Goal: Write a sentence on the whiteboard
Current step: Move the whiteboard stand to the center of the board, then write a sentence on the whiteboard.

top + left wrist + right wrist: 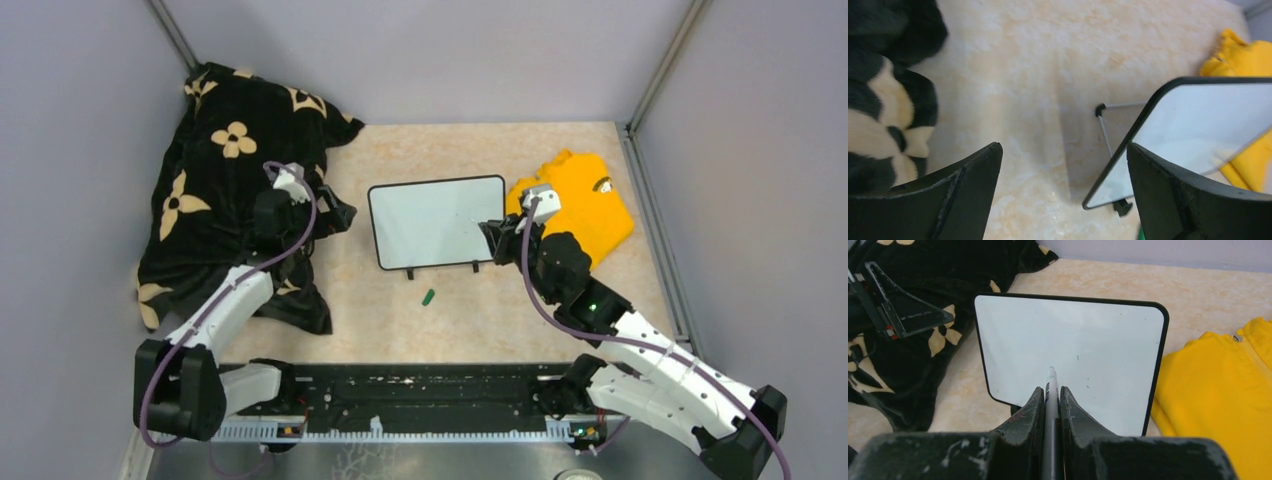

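The whiteboard (437,220) stands tilted on small black feet in the middle of the table, its white face bearing only a few tiny specks. My right gripper (1050,396) is shut on a grey marker (1051,382) whose tip points at the lower middle of the whiteboard (1068,340); I cannot tell if the tip touches. From above, the right gripper (495,236) sits at the board's right edge. My left gripper (336,214) is open just left of the board, with nothing between its fingers (965,192); the whiteboard (1198,120) corner lies by the right finger.
A black blanket with cream flowers (220,170) is heaped at the left, under the left arm. A folded yellow shirt (585,200) lies right of the board. A small green cap (428,297) rests on the table in front of the board. Grey walls enclose the table.
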Robot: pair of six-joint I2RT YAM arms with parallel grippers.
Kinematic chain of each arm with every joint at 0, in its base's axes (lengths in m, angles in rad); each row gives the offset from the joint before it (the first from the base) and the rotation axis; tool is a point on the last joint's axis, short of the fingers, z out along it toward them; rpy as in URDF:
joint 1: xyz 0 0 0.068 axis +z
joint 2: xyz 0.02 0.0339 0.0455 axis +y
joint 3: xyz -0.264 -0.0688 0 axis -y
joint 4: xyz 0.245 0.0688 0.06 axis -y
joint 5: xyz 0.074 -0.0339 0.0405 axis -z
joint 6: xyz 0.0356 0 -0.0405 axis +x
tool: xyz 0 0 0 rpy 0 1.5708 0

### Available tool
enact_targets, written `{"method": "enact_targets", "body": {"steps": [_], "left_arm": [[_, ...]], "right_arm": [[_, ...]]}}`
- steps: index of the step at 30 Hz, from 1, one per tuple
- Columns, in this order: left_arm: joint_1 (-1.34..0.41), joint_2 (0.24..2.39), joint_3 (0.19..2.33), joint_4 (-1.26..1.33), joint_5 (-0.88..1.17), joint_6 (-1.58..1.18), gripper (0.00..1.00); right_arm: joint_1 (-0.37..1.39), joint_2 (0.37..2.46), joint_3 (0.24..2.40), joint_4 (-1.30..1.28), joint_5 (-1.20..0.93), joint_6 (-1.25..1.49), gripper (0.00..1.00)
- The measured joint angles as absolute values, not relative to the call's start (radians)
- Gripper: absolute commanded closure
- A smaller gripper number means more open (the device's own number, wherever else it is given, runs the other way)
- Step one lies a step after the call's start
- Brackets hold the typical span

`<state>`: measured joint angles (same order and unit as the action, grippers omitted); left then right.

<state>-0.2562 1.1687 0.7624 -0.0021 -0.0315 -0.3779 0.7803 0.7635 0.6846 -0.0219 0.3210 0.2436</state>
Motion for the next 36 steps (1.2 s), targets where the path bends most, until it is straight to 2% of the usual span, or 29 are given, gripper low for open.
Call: {"method": "enact_targets", "body": {"steps": [3,6,10,14,19,26,30,36], "left_arm": [[-0.160,1.200,0.649,0.200,0.264,-0.431,0.01],[-0.150,1.308,0.632,0.346,0.501,-0.461,0.02],[-0.138,1.414,0.643,0.463,0.711,-0.463,0.06],[-0.094,1.532,0.651,0.592,0.865,-0.471,0.17],[-0.038,1.700,0.627,0.876,1.027,-0.582,0.32],[-0.033,1.883,0.617,1.356,1.152,-0.803,0.38],[-0.033,1.912,0.609,1.472,1.174,-0.842,0.43],[-0.055,1.941,0.602,1.510,1.187,-0.827,0.50]], "right_arm": [[0.780,0.767,0.690,-0.012,0.303,0.244,1.00],[0.780,0.771,0.690,-0.008,0.282,0.245,1.00],[0.780,0.773,0.690,-0.007,0.254,0.245,1.00],[0.780,0.773,0.690,0.001,0.217,0.246,1.00],[0.780,0.773,0.690,0.017,0.163,0.245,1.00],[0.782,0.804,0.690,0.063,0.117,0.245,1.00],[0.820,0.864,0.694,0.086,0.162,0.234,1.00],[0.947,0.986,0.736,0.143,0.277,0.200,1.00]]}}
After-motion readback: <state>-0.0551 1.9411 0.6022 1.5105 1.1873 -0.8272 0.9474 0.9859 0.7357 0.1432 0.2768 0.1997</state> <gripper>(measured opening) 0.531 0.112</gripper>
